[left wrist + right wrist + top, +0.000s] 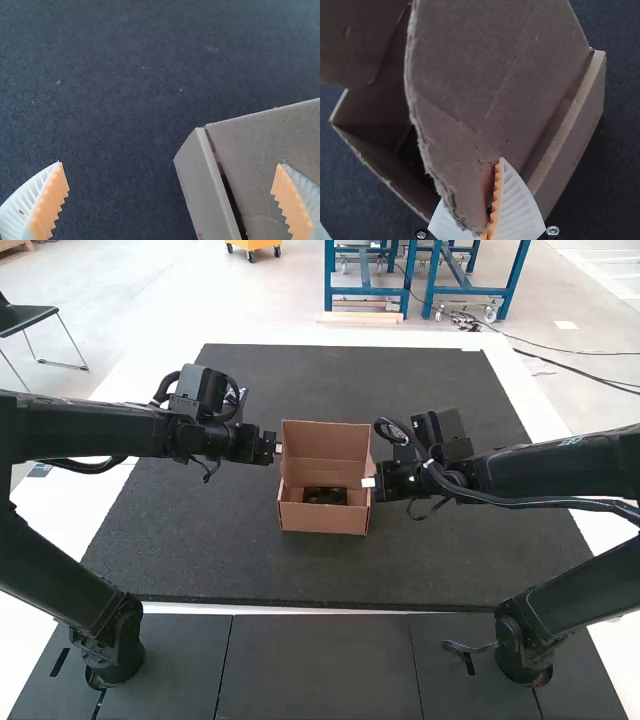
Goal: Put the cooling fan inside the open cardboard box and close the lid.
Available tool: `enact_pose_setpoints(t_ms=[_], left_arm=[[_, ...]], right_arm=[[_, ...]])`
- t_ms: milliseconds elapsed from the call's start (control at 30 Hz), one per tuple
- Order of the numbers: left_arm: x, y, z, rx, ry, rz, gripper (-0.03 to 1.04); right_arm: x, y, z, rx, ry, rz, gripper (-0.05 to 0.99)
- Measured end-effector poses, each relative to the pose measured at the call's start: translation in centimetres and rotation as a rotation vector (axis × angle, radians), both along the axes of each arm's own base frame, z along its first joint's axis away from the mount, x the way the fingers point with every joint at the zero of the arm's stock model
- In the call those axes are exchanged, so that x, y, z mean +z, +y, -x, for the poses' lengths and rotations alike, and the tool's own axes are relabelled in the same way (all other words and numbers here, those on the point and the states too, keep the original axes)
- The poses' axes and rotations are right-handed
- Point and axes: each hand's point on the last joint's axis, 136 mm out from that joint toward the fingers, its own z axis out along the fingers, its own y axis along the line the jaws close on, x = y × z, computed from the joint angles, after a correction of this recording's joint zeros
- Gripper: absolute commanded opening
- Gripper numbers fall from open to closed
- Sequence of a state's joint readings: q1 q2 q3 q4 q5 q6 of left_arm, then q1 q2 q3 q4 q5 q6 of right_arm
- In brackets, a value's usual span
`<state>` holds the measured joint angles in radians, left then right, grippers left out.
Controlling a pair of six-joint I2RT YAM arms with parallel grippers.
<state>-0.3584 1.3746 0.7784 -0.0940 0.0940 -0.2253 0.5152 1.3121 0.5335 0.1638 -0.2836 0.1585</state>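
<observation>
Loaded, not yet closed
The dark cooling fan [325, 494] sits inside the small brown cardboard box [322, 517]. The right gripper [369, 482] is clenched on the box's ragged side flap [485, 90]; farther back the left gripper [272, 445] gapes empty beside the upright lid [325, 445]. Tugging could tear that flap or drag the light box.

Bright, even daylight with soft shadows and sharp focus
</observation>
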Motion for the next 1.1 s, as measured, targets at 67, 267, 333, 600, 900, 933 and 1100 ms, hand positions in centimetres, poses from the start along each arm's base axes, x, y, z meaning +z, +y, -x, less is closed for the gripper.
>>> enact_pose_setpoints(t_ms=[67, 267, 333, 600, 900, 933, 1100], left_arm=[[0.0, 0.1, 0.2, 0.0, 0.007, -0.003, 0.96], [0.7, 0.4, 1.0, -0.01, 0.007, -0.015, 0.96], [1.1, 0.5, 1.2, -0.015, -0.003, -0.018, 0.96], [2.5, 1.2, 1.7, -0.01, -0.028, -0.021, 0.96], [2.8, 2.6, 1.6, 0.028, -0.028, -0.022, 0.96], [2.8, 2.8, 1.5, 0.032, -0.027, -0.023, 0.96], [4.3, 3.0, 0.7, 0.052, -0.061, -0.023, 0.96]], right_arm=[[0.0, 0.0, 0.0, 0.0, 0.001, 0.001, 0.01], [-0.3, -0.2, 0.2, 0.0, 0.01, 0.011, 0.01], [-0.6, -0.2, 0.4, 0.005, 0.014, 0.017, 0.01], [-0.9, -0.1, 0.7, 0.017, 0.018, 0.024, 0.35], [-0.3, 0.4, 1.1, 0.036, 0.057, 0.04, 0.86], [0.0, 0.4, 0.9, 0.037, 0.055, 0.038, 0.86], [0.4, 0.2, 1.4, 0.04, 0.109, 0.071, 0.87]])
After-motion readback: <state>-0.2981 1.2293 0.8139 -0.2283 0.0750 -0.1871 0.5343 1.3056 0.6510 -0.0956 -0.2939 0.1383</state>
